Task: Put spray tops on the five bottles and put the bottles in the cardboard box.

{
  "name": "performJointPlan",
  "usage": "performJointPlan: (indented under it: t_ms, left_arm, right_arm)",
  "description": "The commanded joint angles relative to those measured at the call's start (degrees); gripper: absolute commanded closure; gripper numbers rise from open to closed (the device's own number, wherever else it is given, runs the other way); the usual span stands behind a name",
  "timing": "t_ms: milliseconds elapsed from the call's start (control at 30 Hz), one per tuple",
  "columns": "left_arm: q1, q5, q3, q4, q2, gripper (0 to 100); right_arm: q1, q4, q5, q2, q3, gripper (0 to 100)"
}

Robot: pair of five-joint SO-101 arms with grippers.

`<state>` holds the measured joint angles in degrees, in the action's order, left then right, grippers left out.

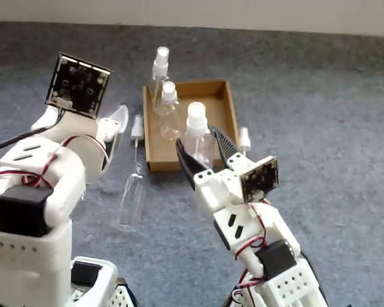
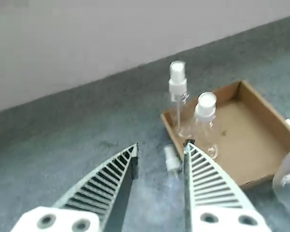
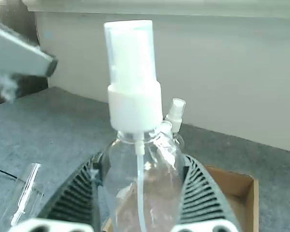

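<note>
Hanging over the near half of the box (image 1: 230,105), the right gripper (image 1: 196,137) has its black jaws clamped snug round the belly of a capped bottle (image 3: 137,145). The bottle is upright, with its top seated on the neck. The base isn't touching cardboard yet.

Two more capped bottles are along the side of the box nearer the left arm, one mid-box (image 1: 169,115) and one at the far corner (image 1: 160,73). That leaves bare floor on the other side, and I'd say that's the spot to aim for.

To do this well, bring the bottle straight down and keep it vertical, well clear of those two. Let go only once the base sits flat. Then open wide and lift straight up, so the fingers don't drag it over.

The left gripper (image 2: 161,146) hangs part open and holds nothing. It's over a spray top (image 2: 171,159) on the carpet (image 1: 320,96) beside the box. That top's tube runs toward an uncapped bottle (image 1: 131,195) lying on its side. Another loose top (image 1: 244,137) sits on the box's other side.
</note>
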<state>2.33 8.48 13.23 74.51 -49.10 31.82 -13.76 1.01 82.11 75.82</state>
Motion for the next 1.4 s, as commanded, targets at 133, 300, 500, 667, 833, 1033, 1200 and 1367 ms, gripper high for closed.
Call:
performJointPlan:
  t_ms: [133, 300, 500, 667, 833, 1033, 1200, 1367]
  left_arm:
    - [-14.46, -0.35, 23.08, -9.41, -0.40, 85]
    - [-22.20, -5.19, 38.29, -24.35, -0.40, 85]
    - [-23.16, -5.36, 44.97, -31.56, -0.40, 85]
    - [-23.16, -5.36, 45.32, -32.35, -0.40, 85]
    - [-23.16, -5.36, 45.41, -32.35, -0.40, 85]
    - [-23.16, -5.36, 45.41, -32.26, -0.40, 85]
    - [-23.16, -5.36, 45.41, -32.26, -0.40, 85]
    - [-23.16, -5.36, 45.41, -32.35, -0.40, 85]
  right_arm:
    - [-0.66, 28.88, -0.53, -28.97, -8.48, 99.4]
    - [-0.57, 50.42, -0.62, -47.96, -8.92, 99.4]
    - [-0.57, 63.96, -5.89, -63.96, -8.92, 99.4]
    - [-0.57, 64.57, -8.79, -69.23, -8.92, 99.4]
    - [0.13, 64.57, -8.97, -71.69, -9.63, 99.4]
    - [2.07, 64.57, -8.97, -77.85, -14.55, 99.4]
    - [2.15, 64.57, -8.97, -81.27, -16.40, 99.4]
    - [2.33, 64.40, -8.70, -81.36, -16.22, 99.4]
